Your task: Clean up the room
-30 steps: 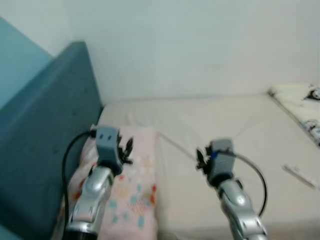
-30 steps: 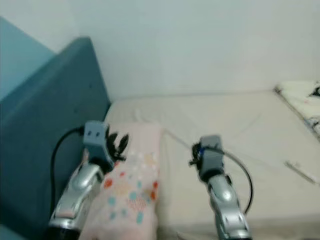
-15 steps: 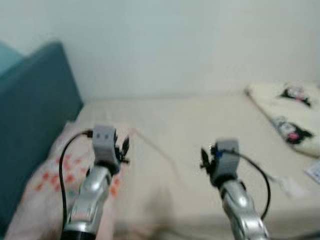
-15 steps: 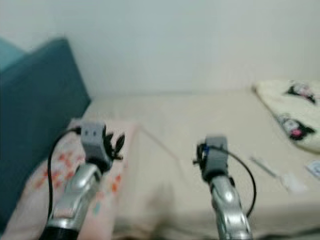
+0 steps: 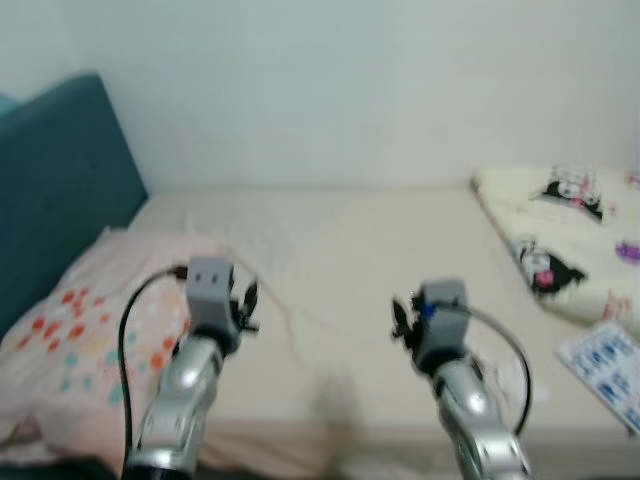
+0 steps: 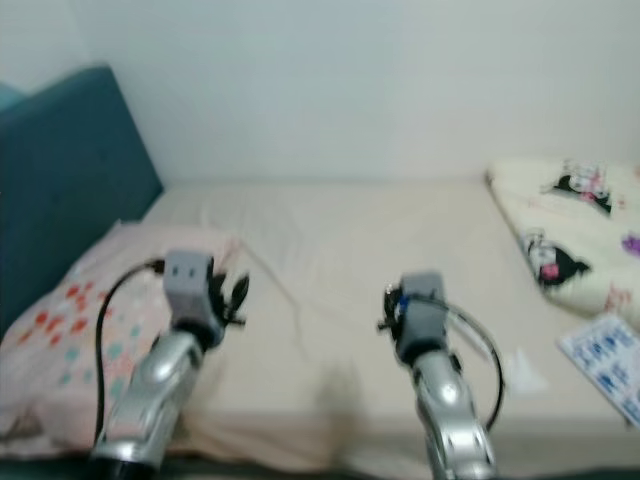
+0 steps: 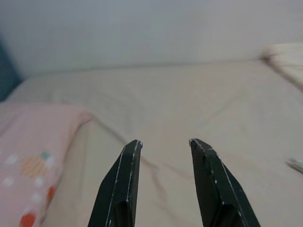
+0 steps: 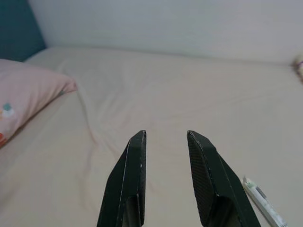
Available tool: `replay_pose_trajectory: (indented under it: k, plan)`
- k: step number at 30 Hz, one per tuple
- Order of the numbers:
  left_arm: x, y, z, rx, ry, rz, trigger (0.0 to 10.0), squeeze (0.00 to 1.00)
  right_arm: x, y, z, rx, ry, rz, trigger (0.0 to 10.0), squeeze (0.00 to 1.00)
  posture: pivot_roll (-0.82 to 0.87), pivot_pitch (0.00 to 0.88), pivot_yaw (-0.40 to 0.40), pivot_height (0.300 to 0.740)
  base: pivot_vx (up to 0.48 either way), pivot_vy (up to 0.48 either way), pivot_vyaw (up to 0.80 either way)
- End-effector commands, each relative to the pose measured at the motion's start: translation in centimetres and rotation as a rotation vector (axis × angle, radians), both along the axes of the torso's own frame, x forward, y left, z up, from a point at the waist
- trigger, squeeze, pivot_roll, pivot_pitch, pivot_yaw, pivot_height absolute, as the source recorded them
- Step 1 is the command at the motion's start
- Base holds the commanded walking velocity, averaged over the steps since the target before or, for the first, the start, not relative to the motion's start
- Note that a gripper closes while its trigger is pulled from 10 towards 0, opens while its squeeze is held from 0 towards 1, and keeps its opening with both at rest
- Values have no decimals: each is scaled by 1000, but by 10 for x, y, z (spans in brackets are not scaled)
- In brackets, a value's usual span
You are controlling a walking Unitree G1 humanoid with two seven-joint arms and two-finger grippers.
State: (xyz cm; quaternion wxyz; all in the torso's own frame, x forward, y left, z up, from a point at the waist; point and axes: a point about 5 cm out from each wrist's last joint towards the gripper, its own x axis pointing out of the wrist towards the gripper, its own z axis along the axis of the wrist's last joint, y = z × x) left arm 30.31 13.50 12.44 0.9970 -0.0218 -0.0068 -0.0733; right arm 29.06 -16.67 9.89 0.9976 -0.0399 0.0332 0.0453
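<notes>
A bed with a beige sheet (image 5: 350, 240) lies before me. On its left end rests a pink pillow (image 5: 90, 340) with coloured dots. A cream blanket (image 5: 560, 250) printed with black-and-white cartoon figures is bunched at the right. A flat blue-and-white patterned packet (image 5: 607, 368) lies near the bed's right front, and a small white strip (image 8: 260, 201) lies on the sheet by my right arm. My left gripper (image 7: 164, 142) hovers open over the sheet beside the pillow, holding nothing. My right gripper (image 8: 165, 133) hovers open above the middle of the bed, also holding nothing.
A teal padded headboard (image 5: 50, 200) stands at the left behind the pillow. A plain white wall (image 5: 350, 80) runs along the bed's far side. The bed's front edge (image 6: 320, 445) is just below my arms.
The camera has swung to the right: the headboard and pillow slid left, and the cartoon blanket and blue packet came into view. Both arms keep the same pose, fingers still apart.
</notes>
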Motion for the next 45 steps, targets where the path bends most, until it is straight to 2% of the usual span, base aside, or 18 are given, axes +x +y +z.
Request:
replay_pose_trajectory:
  k: [1,24,27,32,37,42,45]
  plan:
    - [0,0,-2,3,11,-3,10000,0,-1,-3,-1,9,2,-14,10000,0,8,17,38,740,0,-480,0]
    - [1,0,-1,4,9,-14,10000,0,-2,-2,-2,19,6,-11,10000,0,6,5,40,740,0,-477,0]
    - [1,-2,-2,-19,37,-37,10000,0,-1,-2,-3,20,6,-12,10000,0,5,0,45,740,0,0,0]
    - [2,-4,-3,-31,48,-61,10000,0,-2,-2,-3,22,5,-14,10000,0,3,0,48,740,0,475,0]
    - [4,-3,-2,-18,47,-49,10000,0,-2,-2,-3,25,3,-19,10000,0,3,0,54,740,0,400,0]
    - [4,-4,-1,-17,39,-68,10000,0,-2,-3,-2,29,-1,-20,10000,0,3,0,54,740,0,0,0]
    - [4,-2,0,12,13,-42,10000,0,-2,-3,-2,29,-2,-20,10000,0,2,2,52,740,0,0,0]
